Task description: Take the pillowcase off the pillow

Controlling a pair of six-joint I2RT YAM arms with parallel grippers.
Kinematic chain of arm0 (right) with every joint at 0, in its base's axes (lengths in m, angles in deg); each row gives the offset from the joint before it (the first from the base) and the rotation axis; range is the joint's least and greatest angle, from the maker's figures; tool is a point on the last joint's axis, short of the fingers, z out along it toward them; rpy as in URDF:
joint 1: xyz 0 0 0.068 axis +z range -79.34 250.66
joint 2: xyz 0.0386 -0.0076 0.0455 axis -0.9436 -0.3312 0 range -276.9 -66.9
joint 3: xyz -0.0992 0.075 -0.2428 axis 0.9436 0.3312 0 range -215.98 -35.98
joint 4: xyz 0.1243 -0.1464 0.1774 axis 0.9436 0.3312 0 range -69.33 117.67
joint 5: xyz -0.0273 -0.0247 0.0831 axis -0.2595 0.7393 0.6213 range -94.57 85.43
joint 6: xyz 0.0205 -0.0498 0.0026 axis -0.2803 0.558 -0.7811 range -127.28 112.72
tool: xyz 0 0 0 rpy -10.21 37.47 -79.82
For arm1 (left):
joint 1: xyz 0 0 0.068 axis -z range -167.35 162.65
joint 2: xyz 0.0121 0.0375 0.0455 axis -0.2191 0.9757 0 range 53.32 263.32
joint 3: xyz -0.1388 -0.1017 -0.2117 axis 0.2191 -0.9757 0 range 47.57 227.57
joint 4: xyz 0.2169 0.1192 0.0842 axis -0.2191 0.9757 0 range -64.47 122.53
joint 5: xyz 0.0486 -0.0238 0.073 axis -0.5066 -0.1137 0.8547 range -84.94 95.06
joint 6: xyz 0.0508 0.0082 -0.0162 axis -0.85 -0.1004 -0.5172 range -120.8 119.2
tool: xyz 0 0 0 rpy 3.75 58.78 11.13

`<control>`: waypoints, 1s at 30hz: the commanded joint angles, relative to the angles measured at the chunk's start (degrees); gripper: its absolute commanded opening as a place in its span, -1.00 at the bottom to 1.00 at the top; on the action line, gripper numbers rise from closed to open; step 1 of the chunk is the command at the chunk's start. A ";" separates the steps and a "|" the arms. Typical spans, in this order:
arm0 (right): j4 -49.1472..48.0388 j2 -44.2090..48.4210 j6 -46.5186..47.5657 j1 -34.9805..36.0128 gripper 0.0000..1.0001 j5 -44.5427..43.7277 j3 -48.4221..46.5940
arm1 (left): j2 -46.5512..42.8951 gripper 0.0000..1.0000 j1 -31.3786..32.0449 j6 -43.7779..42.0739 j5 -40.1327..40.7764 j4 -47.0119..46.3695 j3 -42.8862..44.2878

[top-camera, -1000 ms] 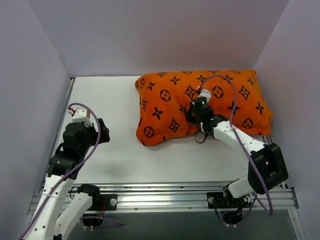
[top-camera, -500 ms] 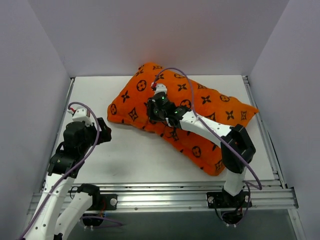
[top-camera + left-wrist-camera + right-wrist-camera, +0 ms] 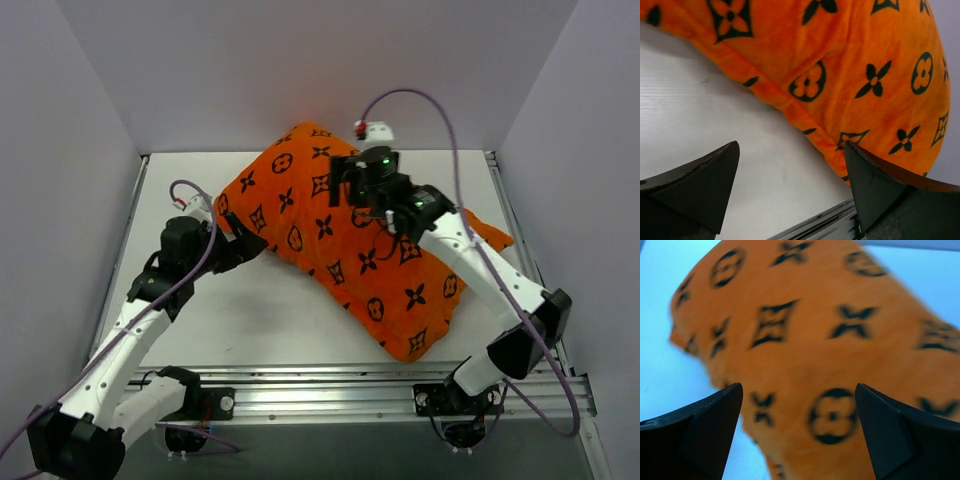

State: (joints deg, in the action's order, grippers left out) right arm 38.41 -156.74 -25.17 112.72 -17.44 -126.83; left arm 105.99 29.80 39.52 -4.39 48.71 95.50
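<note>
Aluminium rail [image 3: 330, 388] is running along the near edge, both arm bases bolted to it. Beyond it, the white table [image 3: 290, 320].

Left gripper [image 3: 252, 247] is reaching in from the left, well above the table, pointing at the near-left edge of the pillowcase [image 3: 335, 250]. In the left wrist view its fingers [image 3: 695, 185] are standing spread with only table [image 3: 715, 115] between them. The gripper [image 3: 790, 150] is holding nothing, and the pillowcase [image 3: 860, 55] is lying just beyond the tips.

The pillowcase is lying diagonally across the table, one end at far centre-left and the other at near right, plump and filled. The pillow is hidden inside; cannot tell where the opening is.

Right gripper [image 3: 368, 188] is hovering over the far end of the pillowcase. In the right wrist view its fingers [image 3: 900, 435] are spread wide and the gripper [image 3: 799, 386] is gripping nothing, with the orange fabric [image 3: 805, 340] below, blurred. Cannot tell whether the tips are touching it.

A purple cable [image 3: 430, 105] is looping up against the back wall [image 3: 300, 60].
</note>
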 commanded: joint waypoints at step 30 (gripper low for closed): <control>-11.25 6.43 -13.41 1.44 0.76 17.54 25.46 | -1.83 0.88 6.25 14.18 8.14 -15.90 -11.97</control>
State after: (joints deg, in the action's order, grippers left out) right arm 25.66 -148.96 -35.82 111.94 -3.62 -100.77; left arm 110.91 37.58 54.03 5.47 27.48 83.65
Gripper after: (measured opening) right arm 0.880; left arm 0.942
